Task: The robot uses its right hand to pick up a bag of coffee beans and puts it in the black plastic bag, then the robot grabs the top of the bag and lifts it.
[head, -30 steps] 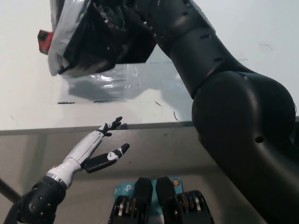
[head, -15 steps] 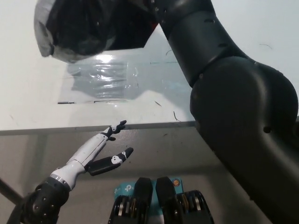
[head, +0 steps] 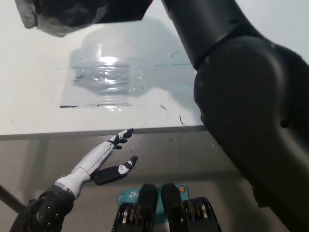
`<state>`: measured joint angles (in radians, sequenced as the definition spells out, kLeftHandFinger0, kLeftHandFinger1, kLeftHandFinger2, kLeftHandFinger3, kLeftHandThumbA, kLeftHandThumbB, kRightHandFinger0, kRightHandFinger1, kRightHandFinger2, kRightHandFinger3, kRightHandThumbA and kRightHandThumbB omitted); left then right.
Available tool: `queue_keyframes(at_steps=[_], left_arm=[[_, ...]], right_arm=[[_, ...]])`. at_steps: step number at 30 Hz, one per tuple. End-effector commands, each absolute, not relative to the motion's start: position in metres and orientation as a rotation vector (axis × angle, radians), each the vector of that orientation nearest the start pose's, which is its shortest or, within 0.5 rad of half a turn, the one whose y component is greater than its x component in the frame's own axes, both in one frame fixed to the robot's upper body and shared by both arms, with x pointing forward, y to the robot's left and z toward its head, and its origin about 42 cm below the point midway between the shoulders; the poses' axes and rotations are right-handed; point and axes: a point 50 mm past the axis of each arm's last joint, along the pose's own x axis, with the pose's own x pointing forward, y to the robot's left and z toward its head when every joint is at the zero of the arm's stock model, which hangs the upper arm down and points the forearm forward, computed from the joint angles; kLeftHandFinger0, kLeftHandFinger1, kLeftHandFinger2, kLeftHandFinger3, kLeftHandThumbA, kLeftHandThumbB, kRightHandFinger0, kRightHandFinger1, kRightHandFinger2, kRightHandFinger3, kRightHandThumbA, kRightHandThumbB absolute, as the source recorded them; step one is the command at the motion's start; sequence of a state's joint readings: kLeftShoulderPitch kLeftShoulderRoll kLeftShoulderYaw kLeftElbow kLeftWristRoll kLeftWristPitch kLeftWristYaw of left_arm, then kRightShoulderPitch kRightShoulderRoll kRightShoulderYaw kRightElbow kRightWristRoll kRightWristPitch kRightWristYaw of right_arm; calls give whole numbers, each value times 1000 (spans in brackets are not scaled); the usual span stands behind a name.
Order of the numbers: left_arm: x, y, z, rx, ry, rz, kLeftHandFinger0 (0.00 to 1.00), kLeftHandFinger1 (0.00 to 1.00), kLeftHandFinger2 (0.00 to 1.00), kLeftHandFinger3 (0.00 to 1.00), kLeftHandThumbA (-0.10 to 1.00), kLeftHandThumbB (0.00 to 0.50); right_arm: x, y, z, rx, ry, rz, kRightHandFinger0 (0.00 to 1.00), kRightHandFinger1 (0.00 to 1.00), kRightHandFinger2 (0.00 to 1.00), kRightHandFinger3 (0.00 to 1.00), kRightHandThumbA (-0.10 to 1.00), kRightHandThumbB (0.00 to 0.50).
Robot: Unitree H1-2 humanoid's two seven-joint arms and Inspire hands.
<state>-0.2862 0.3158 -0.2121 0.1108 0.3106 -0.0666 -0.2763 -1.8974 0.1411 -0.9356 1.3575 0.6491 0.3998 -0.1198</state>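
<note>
Below the surface's (head: 43,116) near edge, left hand (head: 104,162) idle, fingers (head: 123,137) spread, empty | right arm (head: 241,96) reaches up past the frame, hand hidden, grip unreadable | black plastic bag (head: 58,17) hangs top left above the surface; axis unclear.

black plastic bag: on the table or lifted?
Lifted. The black plastic bag hangs at the top edge, clear of the white table, its shadow falling below it.
</note>
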Motion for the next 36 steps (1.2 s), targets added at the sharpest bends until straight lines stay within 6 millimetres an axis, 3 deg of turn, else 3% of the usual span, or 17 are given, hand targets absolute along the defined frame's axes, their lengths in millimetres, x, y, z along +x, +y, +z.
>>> queue_keyframes(at_steps=[1,4,5,6,7,8,11,12,21,23,26,29,33,36], left_arm=[[367,230,161,717,-179,-491,901,928,1000,1000,552,138],[367,229,160,712,-177,-500,903,930,1000,1000,539,138],[367,228,160,717,-180,-501,894,921,1000,1000,531,135],[367,228,160,717,-180,-501,893,921,1000,1000,529,135],[367,228,161,722,-180,-502,893,921,1000,1000,528,135],[367,228,162,728,-180,-503,892,921,1000,1000,526,137],[367,227,163,735,-181,-500,874,914,1000,1000,512,138],[367,226,164,736,-182,-502,874,914,1000,1000,492,130],[370,222,166,755,-187,-506,873,918,1000,1000,441,127],[370,222,165,755,-187,-510,881,928,1000,1000,437,131],[369,221,164,751,-191,-519,881,925,1000,1000,439,133],[368,222,163,743,-194,-526,879,920,1000,1000,421,125],[366,221,163,751,-186,-516,872,915,1000,1000,403,126],[367,220,165,762,-190,-513,877,913,1000,1000,396,127]], right_arm=[[487,43,703,1144,26,803,0,215,731,1000,486,0],[492,47,689,1125,33,793,0,220,732,1000,440,0],[497,50,676,1121,57,782,0,219,724,1000,443,0],[497,50,676,1121,57,782,0,92,616,1000,459,0],[501,54,662,1121,85,760,16,210,658,1000,456,56],[506,59,645,1128,128,730,1,266,703,1000,427,2],[514,63,618,1123,166,698,0,237,643,1000,431,0],[519,66,600,1106,173,684,0,221,621,993,439,0],[530,81,519,1040,266,620,0,80,541,825,450,0],[531,86,498,1013,276,603,0,52,535,713,390,0],[532,89,473,1007,309,569,0,42,556,749,394,0],[531,91,455,958,318,565,0,31,572,880,464,0],[533,89,444,901,318,569,0,28,561,795,498,0],[540,77,424,862,326,511,0,97,632,973,498,0]])
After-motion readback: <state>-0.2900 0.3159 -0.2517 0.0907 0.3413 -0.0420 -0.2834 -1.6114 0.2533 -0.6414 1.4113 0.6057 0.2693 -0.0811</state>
